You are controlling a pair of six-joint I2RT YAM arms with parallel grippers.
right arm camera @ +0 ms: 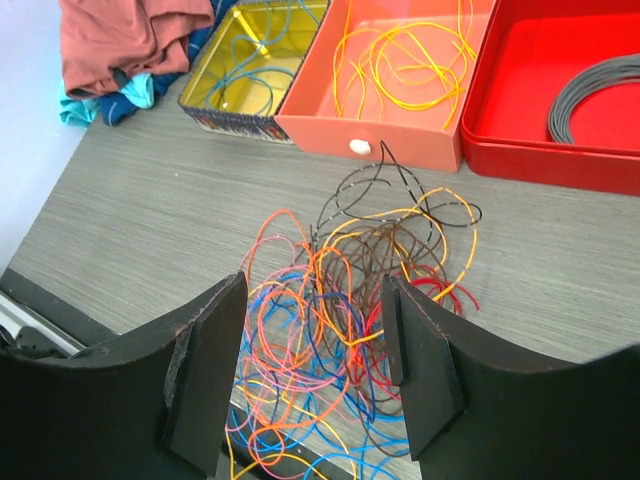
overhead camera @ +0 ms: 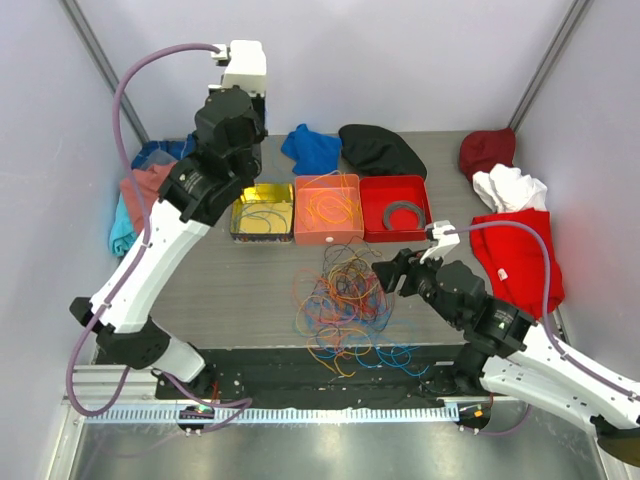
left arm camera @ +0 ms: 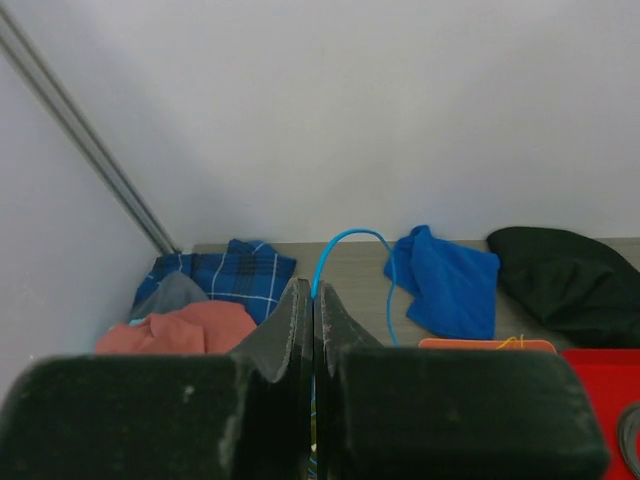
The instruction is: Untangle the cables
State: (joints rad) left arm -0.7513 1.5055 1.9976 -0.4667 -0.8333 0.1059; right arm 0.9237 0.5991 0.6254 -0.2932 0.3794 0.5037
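Top external view shows the tangled cables (overhead camera: 340,295) in 1 loose heap on the surface (overhead camera: 240,290), in the middle, on the near side of 3 trays (overhead camera: 380,195). The right pincer (overhead camera: 385,272) hovers just beside the right side of the heap, with its fingers spread and nothing between them. In the left wrist view the left pincer (left arm camera: 314,292) is pressed together and pinches 1 blue cable (left arm camera: 350,234), which arcs up from the tips and falls to the right. Orange cables (overhead camera: 335,205) lie inside the orange tray (overhead camera: 327,238).
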